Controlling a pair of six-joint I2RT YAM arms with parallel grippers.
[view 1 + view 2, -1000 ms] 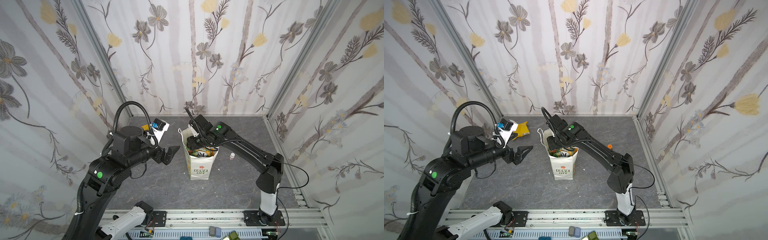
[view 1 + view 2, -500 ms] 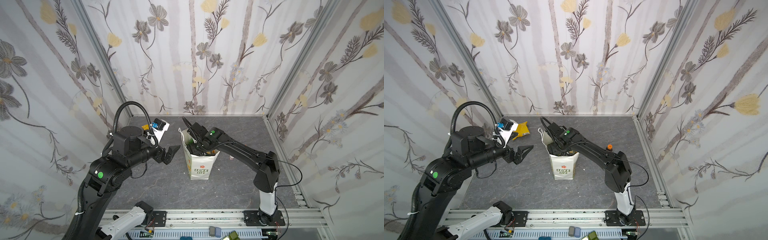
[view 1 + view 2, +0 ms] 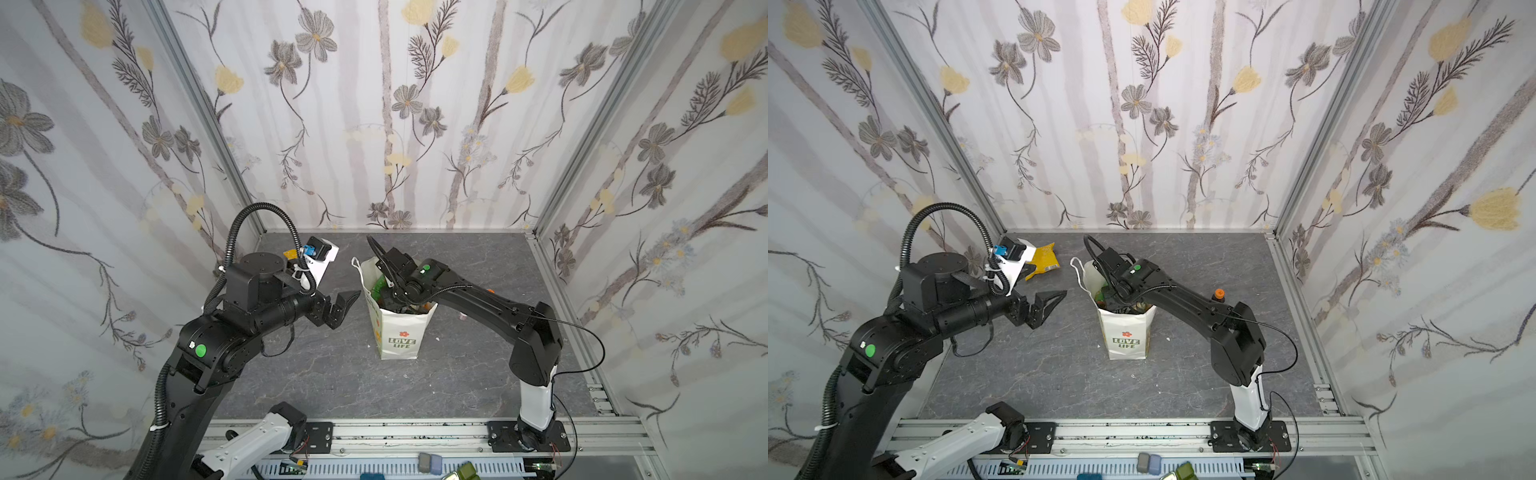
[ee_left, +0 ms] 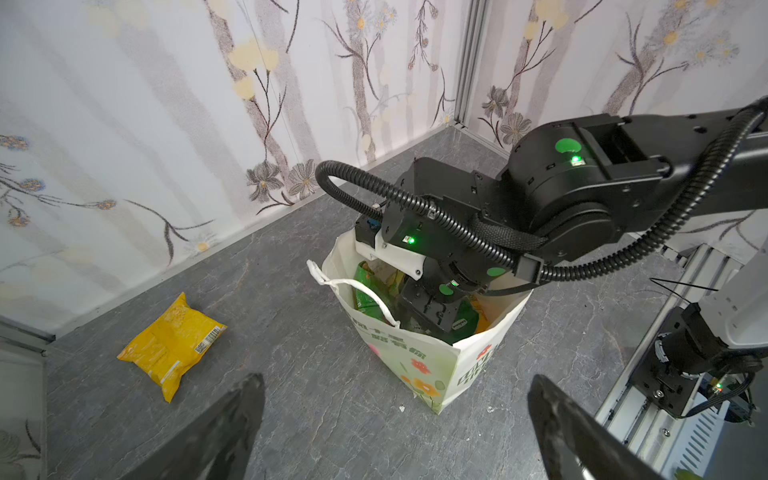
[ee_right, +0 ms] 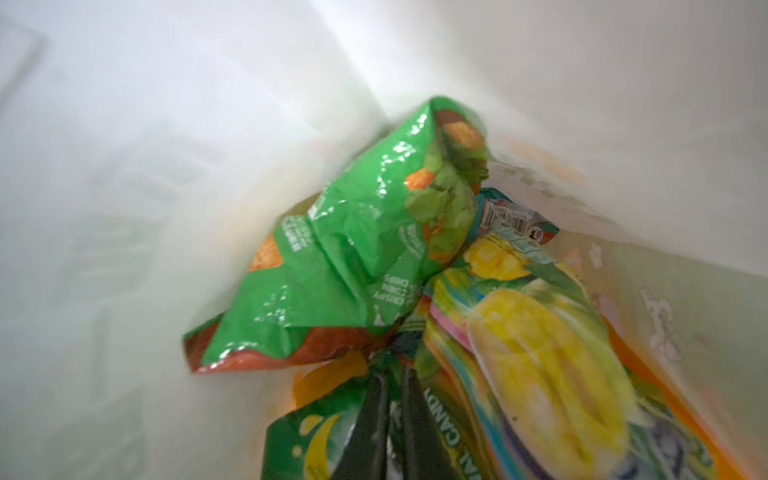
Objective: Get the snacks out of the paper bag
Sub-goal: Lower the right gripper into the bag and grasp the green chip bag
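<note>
The white paper bag (image 3: 401, 332) (image 3: 1127, 336) (image 4: 436, 361) stands upright mid-floor. My right gripper (image 3: 395, 301) (image 3: 1117, 301) (image 4: 436, 316) reaches down into its mouth. Inside, the right gripper (image 5: 392, 370) is shut, pinching a fold of a dark green candy packet (image 5: 316, 440). Around it lie more snacks: a bright green chips packet (image 5: 357, 257), a yellow-green packet (image 5: 540, 353) and a teal one (image 5: 515, 220). A yellow packet (image 3: 1042, 259) (image 4: 172, 347) lies on the floor at the back left. My left gripper (image 3: 343, 309) (image 3: 1050, 309) (image 4: 395, 380) hovers open and empty, left of the bag.
A small bottle with an orange cap (image 3: 1219, 294) stands right of the bag, behind the right arm. Flowered walls close in the grey floor (image 3: 332, 374) on three sides. A metal rail (image 3: 415, 432) runs along the front.
My right gripper has gone deeper into the bag, down among the packets and has shut. The left arm has stayed still, open.
</note>
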